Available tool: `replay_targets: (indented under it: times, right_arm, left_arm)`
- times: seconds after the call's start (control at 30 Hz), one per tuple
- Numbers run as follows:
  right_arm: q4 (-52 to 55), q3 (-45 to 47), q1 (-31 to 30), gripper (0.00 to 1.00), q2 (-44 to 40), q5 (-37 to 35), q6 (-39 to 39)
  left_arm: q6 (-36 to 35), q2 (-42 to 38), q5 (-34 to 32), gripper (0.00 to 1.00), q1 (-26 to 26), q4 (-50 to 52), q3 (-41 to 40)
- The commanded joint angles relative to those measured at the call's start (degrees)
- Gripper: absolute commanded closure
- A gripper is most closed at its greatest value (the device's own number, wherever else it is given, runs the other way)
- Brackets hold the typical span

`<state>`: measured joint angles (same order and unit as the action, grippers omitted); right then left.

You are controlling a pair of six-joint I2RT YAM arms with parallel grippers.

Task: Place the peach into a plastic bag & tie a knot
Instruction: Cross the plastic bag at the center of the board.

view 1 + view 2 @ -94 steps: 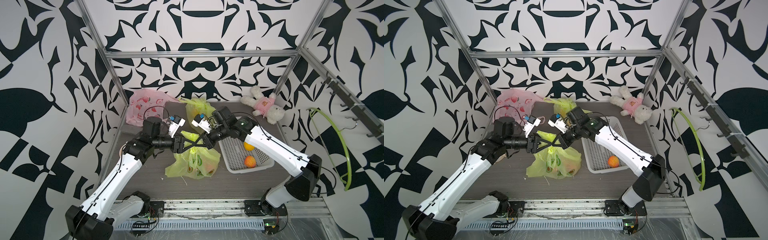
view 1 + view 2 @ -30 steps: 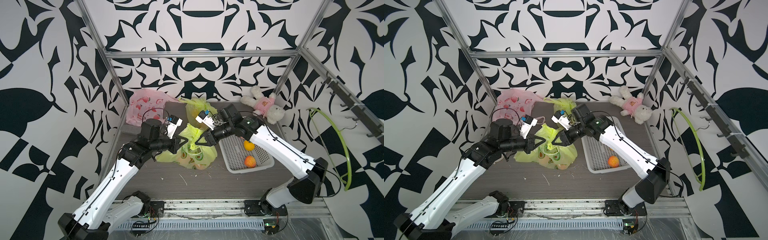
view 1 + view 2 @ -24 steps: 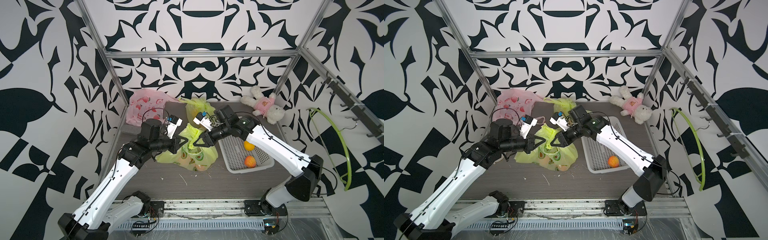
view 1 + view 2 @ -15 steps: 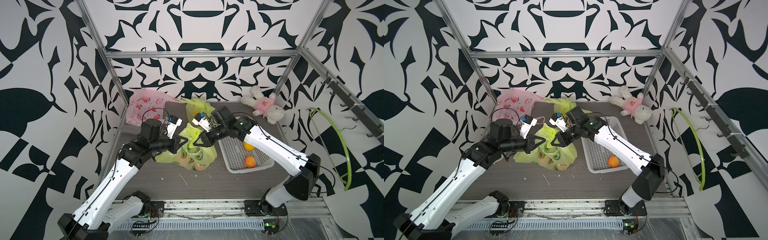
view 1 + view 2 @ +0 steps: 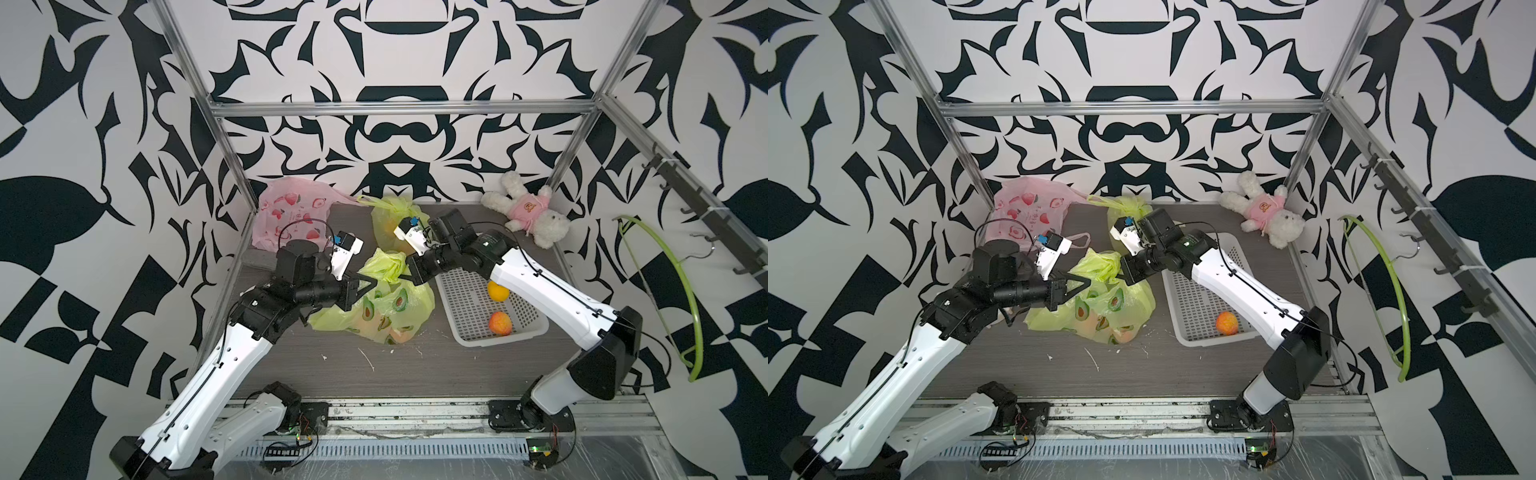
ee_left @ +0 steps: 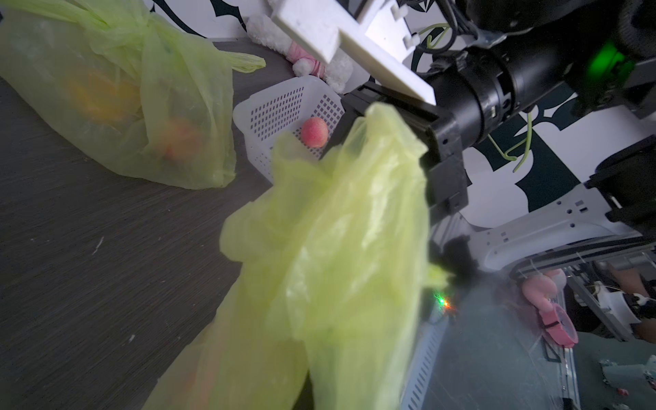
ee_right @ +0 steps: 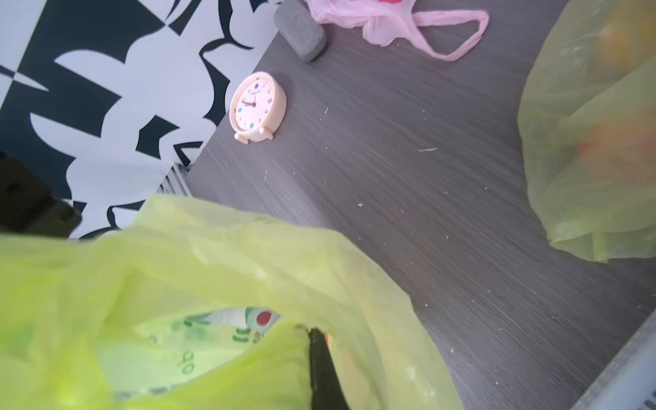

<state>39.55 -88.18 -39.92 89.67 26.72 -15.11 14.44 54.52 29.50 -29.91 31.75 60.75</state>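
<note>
1. Closing is the change. Over the last second the right gripper (image 5: 405, 271) goes from part-spread jaws to jaws pressed together on the bunched neck (image 5: 384, 266) of the avocado-print bag (image 5: 395, 305), and its arm barely shifts. Against the view from 3 seconds ago, the bag sits a little nearer the far edge of the worktop (image 5: 436, 370). Its top is now gathered into a lump rather than stretched between the 2 grippers.
2. The left gripper (image 5: 371, 284) stays pressed together. It pinches bag film just under that neck from the left side, and its wrist view shows the green film draped right in front of the lens.
3. With both grippers now clamped on the bag's top, the step in hand looks like the knot rather than the loading. A pull apart should cinch it. Whether a loop is already formed in the lump cannot be told.
4. The bag lies mid-worktop. A bagged fruit (image 5: 400, 335) of peach colour shows through the film at the bag's near edge. It rests on the worktop, below both grippers and apart from them.
5. A spare peach (image 5: 500, 323) and an orange (image 5: 498, 291) lie in the white basket (image 5: 461, 299) toward the right edge, beside the right forearm and untouched.
</note>
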Motion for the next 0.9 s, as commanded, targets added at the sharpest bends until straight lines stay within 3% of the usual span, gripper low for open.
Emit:
replay_targets:
  times: [0.0,0.27,0.53,0.73,0.87]
  right_arm:
    - [-5.09,-1.3,0.37,1.0,-2.02,-3.57,-4.22]
    - [-18.82,2.62,3.45,1.0,-3.87,5.84,-14.25]
    - [-31.36,7.48,3.45,1.0,-4.58,2.65,-22.26]
    - [-46.83,11.7,3.43,1.0,-4.89,9.11,-32.9]
    - [-55.6,15.43,3.45,1.0,-6.73,11.6,-40.39]
  left_arm:
    - [1.76,0.06,3.68,1.0,-0.21,-1.36,-2.44]
    - [5.91,-1.5,2.76,1.0,-0.54,-8.15,-8.8]
    - [10.85,-1.34,3.51,1.0,-6.0,-20.23,-11.62]
    - [12.01,0.7,-0.95,1.0,-8.76,-24.54,-14.21]
    - [13.04,-1.54,-9.21,1.0,-8.73,-27.54,-18.73]
